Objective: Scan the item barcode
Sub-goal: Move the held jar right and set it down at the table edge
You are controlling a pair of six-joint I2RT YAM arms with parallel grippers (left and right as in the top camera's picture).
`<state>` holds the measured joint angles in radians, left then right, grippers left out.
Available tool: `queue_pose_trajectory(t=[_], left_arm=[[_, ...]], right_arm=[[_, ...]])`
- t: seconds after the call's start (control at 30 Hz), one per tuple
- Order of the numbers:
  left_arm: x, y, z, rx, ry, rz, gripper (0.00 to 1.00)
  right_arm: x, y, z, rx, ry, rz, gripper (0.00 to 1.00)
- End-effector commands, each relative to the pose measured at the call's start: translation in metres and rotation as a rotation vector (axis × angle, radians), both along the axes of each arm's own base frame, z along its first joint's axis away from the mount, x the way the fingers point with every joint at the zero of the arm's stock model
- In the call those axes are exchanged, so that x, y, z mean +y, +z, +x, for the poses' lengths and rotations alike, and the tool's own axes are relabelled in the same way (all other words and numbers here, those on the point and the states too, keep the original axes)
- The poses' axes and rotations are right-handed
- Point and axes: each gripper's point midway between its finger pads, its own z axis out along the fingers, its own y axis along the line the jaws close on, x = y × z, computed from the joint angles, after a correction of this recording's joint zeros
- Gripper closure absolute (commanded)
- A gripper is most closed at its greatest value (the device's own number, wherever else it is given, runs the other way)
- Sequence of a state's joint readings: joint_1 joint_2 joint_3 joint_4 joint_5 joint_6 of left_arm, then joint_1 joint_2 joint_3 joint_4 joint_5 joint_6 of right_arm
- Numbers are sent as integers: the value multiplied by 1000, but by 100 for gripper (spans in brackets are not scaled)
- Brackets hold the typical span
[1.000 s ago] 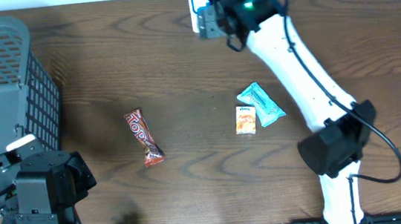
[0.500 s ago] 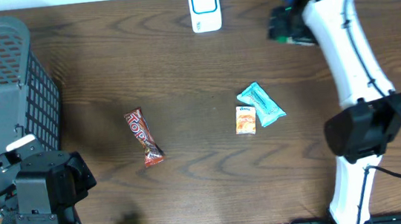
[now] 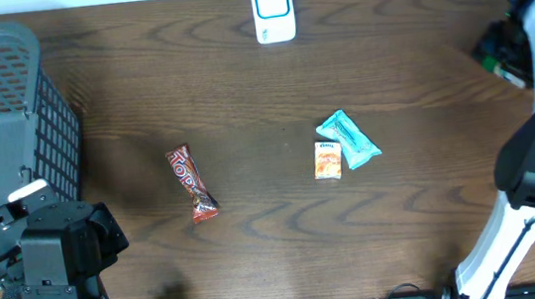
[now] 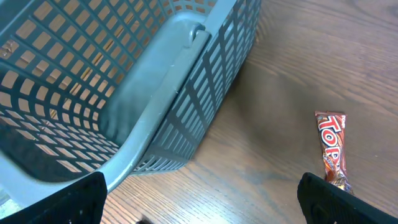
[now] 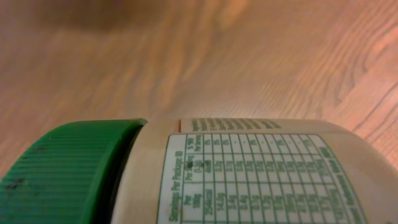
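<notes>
Your right gripper (image 3: 502, 45) is out at the far right edge of the table (image 3: 242, 92), well away from the white scanner (image 3: 273, 10) that sits at the far middle edge. It is spread wide around a bottle (image 5: 249, 168): in your right wrist view the bottle lies crosswise right under the camera, green ribbed cap (image 5: 68, 174) to the left and a printed nutrition table facing up, with the blurred wood behind it. You cannot see a barcode on the side that shows.

Your left gripper (image 4: 205, 199) is wide apart with nothing between its fingers, high over the table beside the grey basket (image 4: 155, 106) at the left edge. A red chocolate bar (image 3: 191, 182) lies on the table left of centre. A teal packet (image 3: 348, 139) and a small orange packet (image 3: 326, 160) lie touching each other right of centre, all three well apart from either gripper
</notes>
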<state>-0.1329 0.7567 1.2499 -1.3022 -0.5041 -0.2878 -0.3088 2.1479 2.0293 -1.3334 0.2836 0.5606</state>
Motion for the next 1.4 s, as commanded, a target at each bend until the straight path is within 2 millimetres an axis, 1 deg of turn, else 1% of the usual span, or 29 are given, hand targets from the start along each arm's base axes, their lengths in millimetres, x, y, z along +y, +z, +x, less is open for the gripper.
queue_pose_trajectory(t=[0.0,0.1,0.23,0.33,0.43,0.57,0.63,0.67,0.73,0.8,0.83,0.9,1.0,1.03,1.1,1.17,1.27,1.37], left_arm=[[2,1,-1,3,3,13,2],[2,1,-1,3,3,13,2],[2,1,-1,4,3,13,2],[2,1,-1,3,3,13,2],[2,1,-1,4,3,13,2],[2,1,-1,3,3,13,2],[2,1,-1,4,3,13,2],[2,1,-1,3,3,13,2],[2,1,-1,4,3,13,2],[2,1,-1,3,3,13,2],[2,1,-1,3,3,13,2],[2,1,-1,3,3,13,2],[2,1,-1,3,3,13,2],[2,1,-1,3,3,13,2],[2,1,-1,4,3,13,2],[2,1,-1,4,3,13,2],[2,1,-1,3,3,13,2],[2,1,-1,3,3,13,2]], right_arm=[[-28,-18,-15,19,-82,-30,26],[-53,-39,-30,38,-136,-76,26],[-86,-63,-55,65,-213,-126,25],[-105,-78,-67,47,-260,-135,22],[-128,-87,-80,30,-293,-147,21],[-151,-87,-96,11,-358,-156,19],[-160,-88,-100,-14,-385,-145,10],[-163,-89,-102,-25,-396,-134,7],[-168,-90,-106,-40,-415,-118,5],[-175,-90,-113,-39,-435,-123,1],[-178,-89,-116,-40,-445,-124,1],[-183,-90,-120,-57,-465,-109,4],[-183,-91,-120,-78,-466,-72,3],[-182,-90,-118,-85,-458,-59,1],[-180,-83,-115,-95,-439,-40,1],[-179,-70,-111,-98,-433,-40,1],[-178,-44,-106,-113,-423,-48,1],[-170,-12,-94,-155,-396,-42,1]])
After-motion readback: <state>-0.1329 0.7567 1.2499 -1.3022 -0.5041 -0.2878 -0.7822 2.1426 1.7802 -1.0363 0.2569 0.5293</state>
